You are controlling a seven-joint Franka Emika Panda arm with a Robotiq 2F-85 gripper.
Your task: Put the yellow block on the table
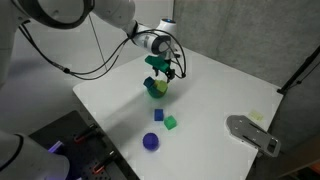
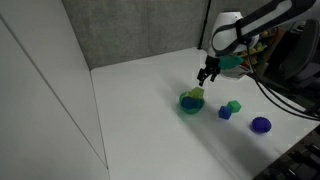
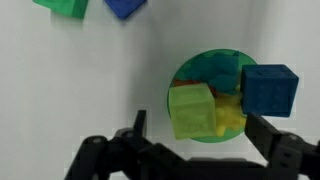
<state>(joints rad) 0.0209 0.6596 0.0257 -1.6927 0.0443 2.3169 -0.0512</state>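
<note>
Hovering above the green bowl (image 3: 205, 60) on the white worktop (image 1: 210, 90), the hand (image 1: 160, 74) has its jaws spread, gripping nothing. The yellow block (image 3: 192, 110) lies inside that bowl, beside a blue block (image 3: 268, 90).

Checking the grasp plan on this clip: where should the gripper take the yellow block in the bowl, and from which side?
From above, probably. The yellow block sits in the green bowl with its top exposed and the bowl wall close beside it. Grip two opposite flat sides, keeping clear of the face toward the blue block next to it. The open gripper hangs over the bowl.
</note>
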